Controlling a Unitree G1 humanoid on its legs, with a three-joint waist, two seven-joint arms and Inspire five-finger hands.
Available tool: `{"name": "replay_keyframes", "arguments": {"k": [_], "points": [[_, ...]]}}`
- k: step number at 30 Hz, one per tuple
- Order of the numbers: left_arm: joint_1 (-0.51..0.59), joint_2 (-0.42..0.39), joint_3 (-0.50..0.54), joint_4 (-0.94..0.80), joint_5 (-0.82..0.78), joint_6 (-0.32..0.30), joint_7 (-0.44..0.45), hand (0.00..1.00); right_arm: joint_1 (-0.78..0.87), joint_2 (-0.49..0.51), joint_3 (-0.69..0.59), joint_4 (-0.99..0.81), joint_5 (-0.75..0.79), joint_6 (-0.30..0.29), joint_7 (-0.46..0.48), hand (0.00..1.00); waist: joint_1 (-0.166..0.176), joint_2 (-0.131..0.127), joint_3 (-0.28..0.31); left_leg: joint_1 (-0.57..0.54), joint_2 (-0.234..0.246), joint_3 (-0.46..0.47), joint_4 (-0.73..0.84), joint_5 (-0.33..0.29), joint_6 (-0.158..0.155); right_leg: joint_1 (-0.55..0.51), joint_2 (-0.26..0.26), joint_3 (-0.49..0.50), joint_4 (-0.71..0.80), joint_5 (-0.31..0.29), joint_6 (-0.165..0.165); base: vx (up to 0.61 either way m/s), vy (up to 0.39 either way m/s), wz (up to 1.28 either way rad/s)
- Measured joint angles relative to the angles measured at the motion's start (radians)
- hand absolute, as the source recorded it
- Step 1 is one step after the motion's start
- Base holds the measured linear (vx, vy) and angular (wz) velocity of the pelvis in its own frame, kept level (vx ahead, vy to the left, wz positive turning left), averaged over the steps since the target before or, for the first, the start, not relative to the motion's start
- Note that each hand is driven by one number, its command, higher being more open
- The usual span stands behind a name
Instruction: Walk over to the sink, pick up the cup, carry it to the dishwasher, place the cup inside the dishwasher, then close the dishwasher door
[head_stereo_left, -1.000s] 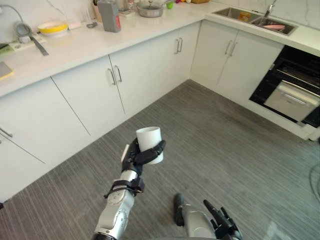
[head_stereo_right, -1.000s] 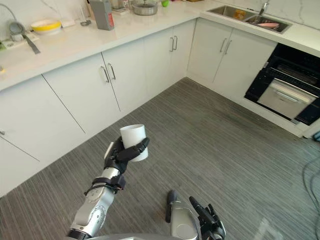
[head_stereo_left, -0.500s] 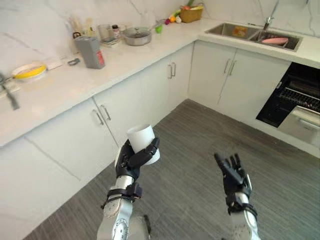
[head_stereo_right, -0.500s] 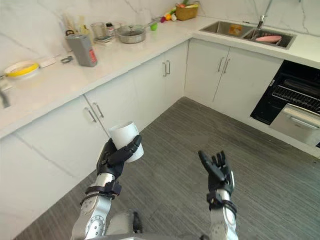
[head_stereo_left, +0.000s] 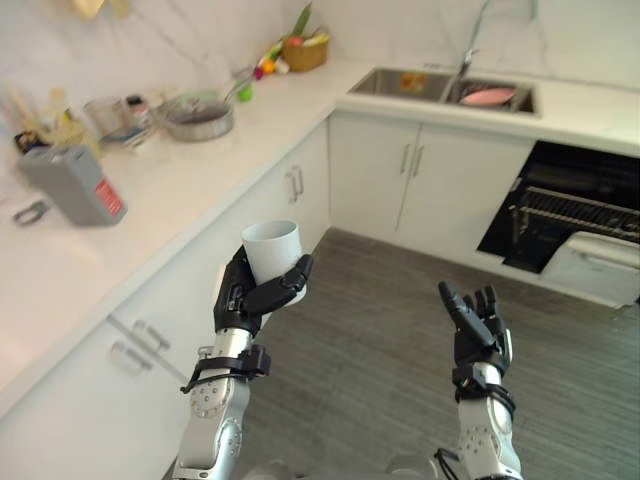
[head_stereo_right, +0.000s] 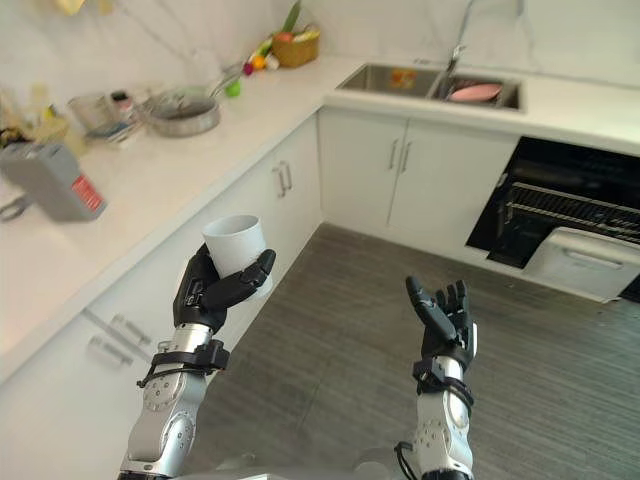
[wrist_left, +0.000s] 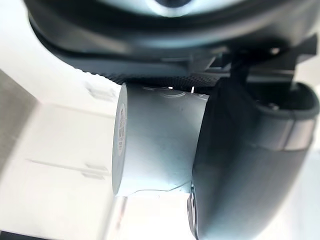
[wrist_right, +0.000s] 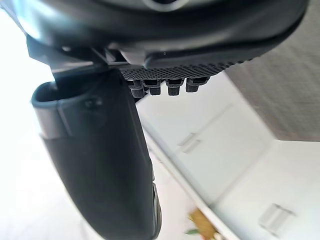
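My left hand (head_stereo_left: 244, 298) is curled round a plain white cup (head_stereo_left: 272, 250) and holds it upright at chest height, beside the white base cabinets; the cup (wrist_left: 155, 145) also shows gripped in the left wrist view. My right hand (head_stereo_left: 478, 325) is raised over the grey floor with straight fingers and holds nothing. The dishwasher (head_stereo_left: 575, 235) stands open at the right under the counter, its rack showing above a lowered white door (head_stereo_left: 601, 270). The steel sink (head_stereo_left: 440, 87) lies in the counter at the back, with a pink dish in its right basin.
An L-shaped white counter (head_stereo_left: 180, 190) runs along the left and back. On it stand a grey box (head_stereo_left: 68, 186), a lidded pan (head_stereo_left: 195, 114), and a basket of fruit (head_stereo_left: 305, 50). Grey striped floor (head_stereo_left: 380, 330) lies open between me and the dishwasher.
The camera has swung, so the counter corner, sink and dishwasher now sit nearer the middle. My left hand still grips the cup; my right hand stays raised and open.
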Motion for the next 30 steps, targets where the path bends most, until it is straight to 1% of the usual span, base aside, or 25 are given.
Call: {"name": "replay_keyframes", "arguments": {"k": [1,2,3,4,5,6,7,8,10,11,12,13,14,15,16,17,18,19,21,22,23,24,26,28,30], "points": [[-0.009,0.005,-0.001,0.001,-0.002,0.000,-0.001,0.00,0.013,0.004,-0.020,-0.028,0.002,0.004,0.002,1.00,-0.012,0.001,0.001,0.008,0.011,0.003,0.000,-0.013,-0.006,-0.016,0.028,-0.016,-0.104,-0.002,0.006,0.40,-0.131,-0.24],[-0.027,0.013,-0.001,0.000,-0.003,0.000,-0.008,0.00,0.029,0.010,-0.072,-0.072,0.003,0.009,0.012,1.00,-0.031,0.002,0.002,0.028,0.023,0.009,-0.003,-0.036,-0.017,-0.027,0.074,-0.076,-0.358,0.016,0.017,0.35,-0.137,-0.33],[-0.043,0.018,-0.003,-0.001,-0.004,-0.001,-0.013,0.00,0.034,0.011,-0.117,-0.102,0.003,0.009,0.019,1.00,-0.034,-0.015,-0.003,0.065,0.012,0.036,-0.020,-0.050,-0.047,-0.016,0.114,-0.130,-0.632,0.107,0.030,0.40,-0.135,-0.50],[-0.045,0.019,-0.005,-0.005,-0.006,-0.001,-0.013,0.00,0.038,0.009,-0.131,-0.118,0.003,0.009,0.020,1.00,-0.032,-0.032,-0.010,0.086,-0.006,0.051,-0.028,-0.062,-0.061,-0.008,0.127,-0.161,-0.757,0.166,0.039,0.47,-0.129,-0.62],[-0.046,0.015,-0.027,-0.005,-0.006,-0.001,-0.013,0.00,0.058,-0.007,-0.147,-0.152,0.002,0.002,0.031,1.00,-0.046,-0.052,-0.013,0.139,-0.035,0.055,-0.033,-0.096,-0.082,0.008,0.124,-0.173,-0.816,0.354,-0.062,0.58,-0.110,-0.56],[-0.046,-0.019,-0.069,0.005,-0.005,0.008,-0.012,0.00,0.067,-0.044,-0.150,-0.158,0.002,0.001,0.043,1.00,-0.055,0.002,-0.008,0.180,-0.009,0.058,-0.043,-0.111,-0.093,0.009,0.156,-0.178,-0.767,0.335,-0.142,0.49,-0.081,-0.49],[-0.047,-0.028,-0.093,0.004,-0.003,0.013,-0.011,0.00,0.072,-0.047,-0.149,-0.162,0.001,0.007,0.047,1.00,-0.055,0.017,-0.011,0.183,0.005,0.058,-0.042,-0.111,-0.093,-0.001,0.169,-0.176,-0.750,0.310,-0.146,0.46,-0.093,-0.56],[-0.061,-0.043,-0.134,0.003,-0.003,0.013,-0.010,0.00,0.074,-0.031,-0.135,-0.179,0.001,0.018,0.053,1.00,-0.053,0.045,-0.024,0.179,0.028,0.060,-0.022,-0.107,-0.093,-0.022,0.195,-0.166,-0.707,0.262,-0.157,0.40,-0.185,-0.53],[-0.089,-0.049,-0.196,0.003,-0.002,0.013,-0.010,0.00,0.079,0.000,-0.098,-0.221,-0.009,0.034,0.065,1.00,-0.053,0.047,-0.027,0.161,0.071,0.060,0.073,-0.097,-0.092,-0.030,0.219,-0.165,-0.649,0.194,-0.165,0.35,-0.229,-0.42],[-0.096,-0.055,-0.225,0.003,-0.002,0.014,-0.010,0.00,0.079,0.015,-0.081,-0.254,-0.033,0.037,0.085,1.00,-0.053,0.049,-0.034,0.116,0.108,0.057,0.212,-0.085,-0.070,-0.025,0.234,-0.165,-0.626,0.151,-0.170,0.32,-0.210,-0.41],[-0.095,-0.068,-0.240,0.006,-0.001,0.015,-0.009,0.00,0.073,0.018,-0.074,-0.281,-0.059,0.039,0.098,1.00,-0.046,0.053,-0.035,0.063,0.155,0.056,0.376,-0.030,-0.025,0.002,0.250,-0.174,-0.622,0.107,-0.163,0.33,-0.192,-0.44],[-0.093,-0.079,-0.243,0.011,-0.001,0.016,-0.008,0.00,0.072,0.018,-0.074,-0.291,-0.060,0.039,0.107,1.00,-0.038,0.062,-0.033,0.032,0.197,0.048,0.475,0.025,-0.021,0.028,0.257,-0.189,-0.624,0.079,-0.156,0.42,-0.151,-0.46],[-0.082,-0.092,-0.240,0.018,-0.001,0.015,-0.001,0.00,0.073,0.018,-0.075,-0.304,-0.060,0.039,0.118,1.00,-0.027,0.068,-0.033,-0.054,0.265,0.001,0.689,0.181,-0.040,0.075,0.275,-0.206,-0.622,0.040,-0.146,0.36,-0.103,-0.35],[-0.075,-0.096,-0.234,0.023,-0.001,0.014,0.001,0.00,0.072,0.014,-0.073,-0.307,-0.061,0.038,0.123,1.00,-0.023,0.068,-0.030,-0.110,0.287,-0.047,0.799,0.216,-0.050,0.100,0.299,-0.197,-0.627,0.041,-0.148,0.43,-0.139,-0.50],[-0.050,-0.102,-0.217,0.038,-0.002,0.017,0.011,0.00,0.068,0.007,-0.064,-0.301,-0.071,0.039,0.123,1.00,-0.009,0.088,-0.036,-0.210,0.310,-0.123,0.983,0.213,-0.055,0.164,0.351,-0.173,-0.667,0.031,-0.163,0.48,-0.157,-0.67],[-0.014,-0.097,-0.194,0.044,-0.003,0.019,0.023,0.00,0.066,0.009,-0.057,-0.298,-0.088,0.039,0.124,1.00,0.005,0.086,-0.031,-0.301,0.311,-0.166,1.082,0.182,-0.040,0.239,0.391,-0.142,-0.735,0.032,-0.161,0.48,-0.162,-0.77],[0.006,-0.090,-0.178,0.045,-0.005,0.019,0.025,0.00,0.064,0.009,-0.049,-0.297,-0.090,0.039,0.124,1.00,0.011,0.082,-0.028,-0.341,0.307,-0.171,1.092,0.164,-0.037,0.275,0.402,-0.127,-0.766,0.035,-0.157,0.54,-0.175,-1.03],[0.049,-0.075,-0.141,0.056,-0.015,0.018,0.034,0.00,0.050,0.003,-0.037,-0.290,-0.096,0.037,0.123,1.00,0.037,0.072,-0.021,-0.437,0.295,-0.158,0.979,0.097,-0.039,0.355,0.416,-0.079,-0.839,0.041,-0.153,0.36,-0.122,-0.85],[0.061,-0.076,-0.122,0.068,-0.031,0.014,0.044,0.00,0.027,-0.015,-0.033,-0.283,-0.101,0.033,0.113,1.00,0.048,0.072,-0.021,-0.478,0.281,-0.135,0.783,0.064,-0.047,0.382,0.417,-0.046,-0.872,0.049,-0.162,0.36,-0.085,-0.80],[0.072,-0.082,-0.106,0.071,-0.035,0.012,0.051,0.00,-0.012,-0.057,-0.017,-0.269,-0.146,0.033,0.081,1.00,0.058,0.073,-0.022,-0.470,0.211,-0.154,0.328,0.082,-0.081,0.399,0.410,0.002,-0.889,0.065,-0.186,0.30,-0.044,-0.68],[0.073,-0.084,-0.105,0.070,-0.035,0.012,0.053,0.00,-0.018,-0.064,-0.012,-0.263,-0.152,0.033,0.077,1.00,0.057,0.075,-0.023,-0.465,0.199,-0.169,0.255,0.091,-0.093,0.399,0.410,0.010,-0.888,0.065,-0.187,0.47,-0.034,-0.83],[0.073,-0.085,-0.103,0.067,-0.034,0.011,0.068,0.00,-0.041,-0.094,0.005,-0.236,-0.167,0.034,0.063,1.00,0.057,0.077,-0.024,-0.453,0.165,-0.221,0.036,0.128,-0.147,0.402,0.412,0.044,-0.884,0.065,-0.186,0.32,0.008,-0.54],[0.073,-0.081,-0.104,0.063,-0.034,0.011,0.090,0.00,-0.070,-0.135,0.031,-0.201,-0.174,0.038,0.042,1.00,0.061,0.084,-0.029,-0.460,0.142,-0.236,-0.054,0.162,-0.179,0.417,0.412,0.114,-0.886,0.055,-0.169,0.43,0.067,-0.98],[0.069,-0.081,-0.105,0.063,-0.035,0.011,0.111,0.00,-0.074,-0.165,0.036,-0.199,-0.175,0.042,0.026,1.00,0.055,0.092,-0.034,-0.465,0.114,-0.231,-0.053,0.200,-0.141,0.438,0.408,0.166,-0.884,0.031,-0.128,0.54,0.177,-0.92],[0.064,-0.081,-0.106,0.063,-0.034,0.008,0.126,0.00,-0.071,-0.180,0.009,-0.195,-0.173,0.043,0.003,1.00,0.037,0.096,-0.043,-0.431,0.045,-0.228,-0.071,0.260,-0.057,0.456,0.384,0.191,-0.828,-0.031,-0.044,0.55,0.218,-0.69]]}}
